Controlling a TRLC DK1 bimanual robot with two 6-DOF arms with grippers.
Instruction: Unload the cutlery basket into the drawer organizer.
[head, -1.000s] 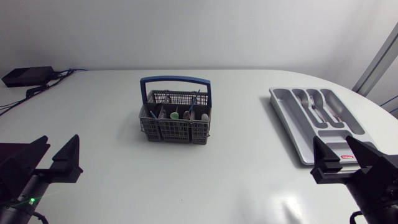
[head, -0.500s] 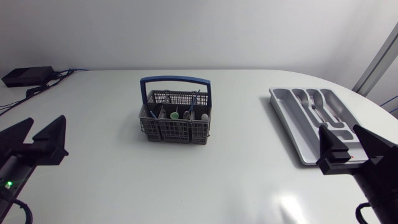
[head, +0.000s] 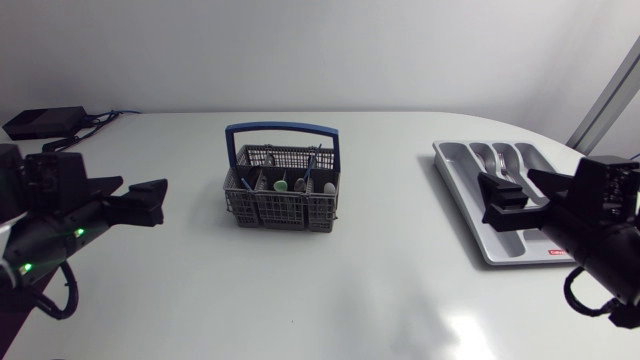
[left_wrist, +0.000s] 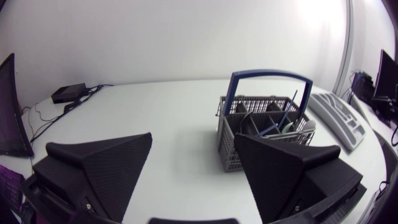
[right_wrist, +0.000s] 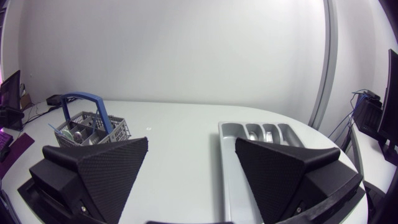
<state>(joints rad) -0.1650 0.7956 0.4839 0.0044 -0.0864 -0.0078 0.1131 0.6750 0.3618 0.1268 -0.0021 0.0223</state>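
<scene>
The grey cutlery basket (head: 283, 192) with a blue handle stands mid-table and holds several pieces of cutlery. The grey drawer organizer (head: 468, 200) lies at the right with forks (head: 509, 168) in its far slots. My left gripper (head: 150, 202) is open and empty, left of the basket and pointing at it. In the left wrist view the basket (left_wrist: 264, 134) is ahead of the left gripper (left_wrist: 193, 140), off to one side. My right gripper (head: 520, 197) hangs open over the organizer's near part. In the right wrist view the organizer (right_wrist: 227, 158) lies ahead of the right gripper (right_wrist: 191, 142), and the basket (right_wrist: 87, 128) is far off.
A black box (head: 44, 122) with cables sits at the table's back left corner. Bare white tabletop (head: 390, 230) separates basket and organizer. A red label (head: 551, 252) marks the organizer's near end.
Both arms have come in from the near corners. The left gripper swung right toward the basket. The right gripper moved left and away, over the organizer's near end.
</scene>
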